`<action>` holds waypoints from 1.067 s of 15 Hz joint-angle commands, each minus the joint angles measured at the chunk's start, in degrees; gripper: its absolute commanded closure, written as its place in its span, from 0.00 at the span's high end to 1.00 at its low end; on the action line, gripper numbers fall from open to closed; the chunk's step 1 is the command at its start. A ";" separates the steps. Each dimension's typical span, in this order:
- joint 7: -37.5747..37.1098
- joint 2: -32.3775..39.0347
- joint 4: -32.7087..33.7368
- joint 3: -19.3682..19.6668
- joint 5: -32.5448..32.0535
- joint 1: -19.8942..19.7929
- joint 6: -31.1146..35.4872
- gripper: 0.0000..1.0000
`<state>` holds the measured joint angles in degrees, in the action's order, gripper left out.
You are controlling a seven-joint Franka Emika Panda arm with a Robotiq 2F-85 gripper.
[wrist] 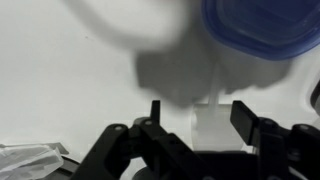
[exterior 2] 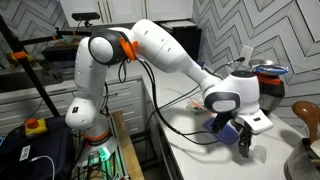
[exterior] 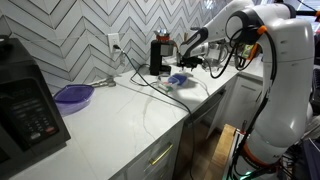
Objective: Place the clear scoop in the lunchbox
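Note:
The lunchbox, a small blue translucent container, sits on the white counter in both exterior views (exterior: 178,79) (exterior 2: 221,122), and at the top right of the wrist view (wrist: 258,24). My gripper (exterior: 188,66) (exterior 2: 243,143) hovers just beside it, low over the counter. In the wrist view the jaws (wrist: 200,115) stand apart. A pale translucent piece (wrist: 215,125), apparently the clear scoop, lies between them against the right finger, with a gap to the left finger. The rest of the scoop is blurred.
A shallow purple dish (exterior: 72,95) lies further along the counter. A black appliance (exterior: 28,105) stands at the near end, and a dark machine (exterior: 160,55) by the tiled wall. Cables (exterior: 140,80) run across the counter. A dark pot (exterior 2: 303,115) stands near the gripper.

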<state>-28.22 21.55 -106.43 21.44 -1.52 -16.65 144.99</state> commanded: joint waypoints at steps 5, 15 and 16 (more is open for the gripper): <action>-0.12 3.82 3.22 -0.43 3.79 -0.08 -1.07 0.65; -0.41 3.99 3.72 0.33 4.88 0.14 -0.50 0.00; -1.52 2.53 2.84 1.64 3.44 0.82 -0.98 0.00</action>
<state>-28.30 26.01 -102.74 21.23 2.90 -16.48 144.99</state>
